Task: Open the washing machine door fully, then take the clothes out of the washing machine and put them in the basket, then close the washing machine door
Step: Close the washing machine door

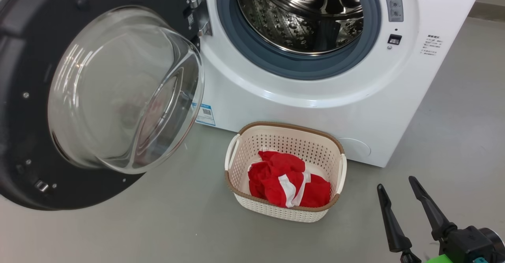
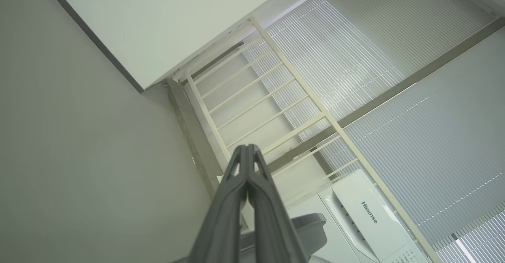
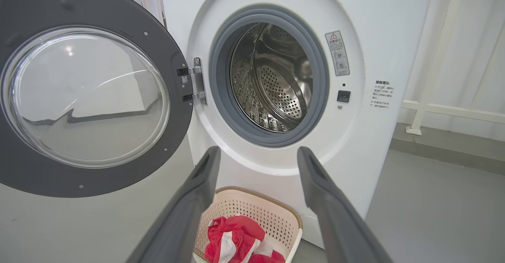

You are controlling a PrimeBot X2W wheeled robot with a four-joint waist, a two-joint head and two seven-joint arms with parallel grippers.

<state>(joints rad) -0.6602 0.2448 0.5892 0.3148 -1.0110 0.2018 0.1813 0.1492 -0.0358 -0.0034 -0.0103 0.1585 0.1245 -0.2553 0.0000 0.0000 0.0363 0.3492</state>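
On the floor (image 1: 158, 223) just in front of the washing machine (image 1: 315, 109) you have the basket (image 1: 276, 211) upright, with the clothes (image 1: 288, 182) lying inside it as one red-and-white bundle. Checked from the head and right wrist views, the drum (image 1: 300, 14) shows bare perforated steel and no fabric. Finding: unloading looks complete. The step in hand is judged to be closing the washing machine door (image 1: 98, 93), which stands swung wide to the robot's left on its hinge (image 1: 199, 6).

For the right gripper (image 1: 395, 182), record jaws released and spread with nothing between them. It sits low at the right, well apart from the door and to the right of the basket. For the left gripper (image 2: 247, 148), record jaws clenched tip to tip on nothing, pointing up toward a railing (image 2: 276, 109) and blinds (image 2: 355, 58), away from the work.

Recommendations. You are probably better served by the left arm, which is on the door's side, and clenched jaws make a sound pushing tool. Contact the black rim at the edge farthest from the hinge, not the bulging glass, which is smooth and may let the tips slide. Push slowly along the door's arc and press until the latch seats. Keep the sweep off the basket, which sits near the door's path. First confirm that no cloth hangs over the gasket (image 1: 300, 68).
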